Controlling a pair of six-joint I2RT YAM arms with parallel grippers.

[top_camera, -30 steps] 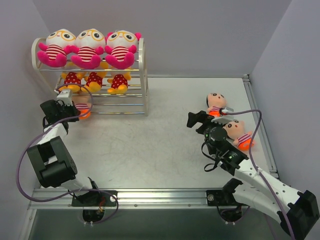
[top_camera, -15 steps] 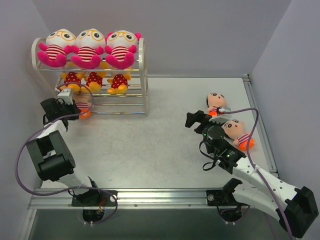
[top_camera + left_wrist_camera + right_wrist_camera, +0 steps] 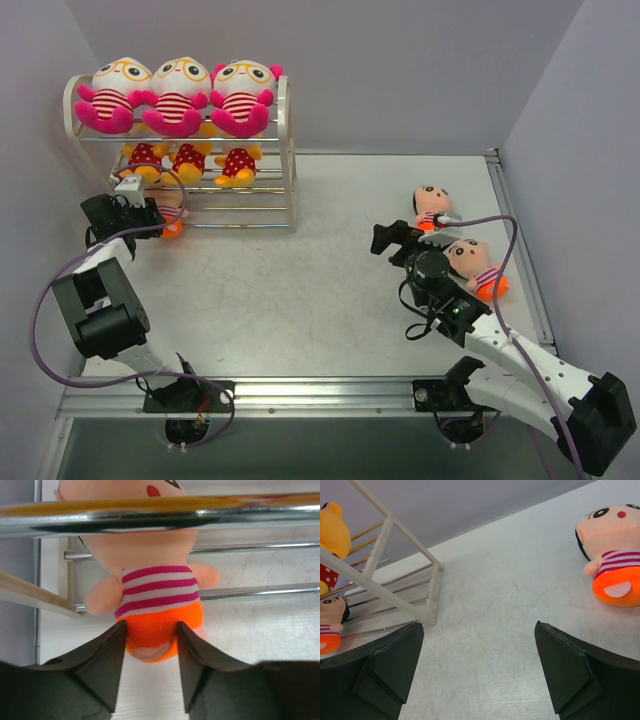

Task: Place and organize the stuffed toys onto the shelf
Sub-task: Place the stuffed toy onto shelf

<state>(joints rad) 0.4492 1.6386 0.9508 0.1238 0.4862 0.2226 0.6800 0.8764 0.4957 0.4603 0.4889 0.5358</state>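
Shelf rod (image 3: 200, 515) is crossing doll (image 3: 157, 587), hiding its face; left claw (image 3: 149, 630) is opening around its pants. Right claw (image 3: 477, 627) is gaping over grey worktop (image 3: 520, 570), 3 o'clock.

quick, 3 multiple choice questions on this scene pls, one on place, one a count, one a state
1. Where do the pink toys sit?
A. top tier of the shelf
B. middle tier
C. bottom tier

2. How many peach-faced dolls lie on the table?
A. one
B. two
C. four

3. What state is the right gripper in?
A. open and empty
B. shut on a doll
C. shut on a shelf rod

Answers:
1 A, all three line the top rods.
2 B, a pair lies at the right side, off the shelf.
3 A, its fingers stand wide apart with only bare table between them.
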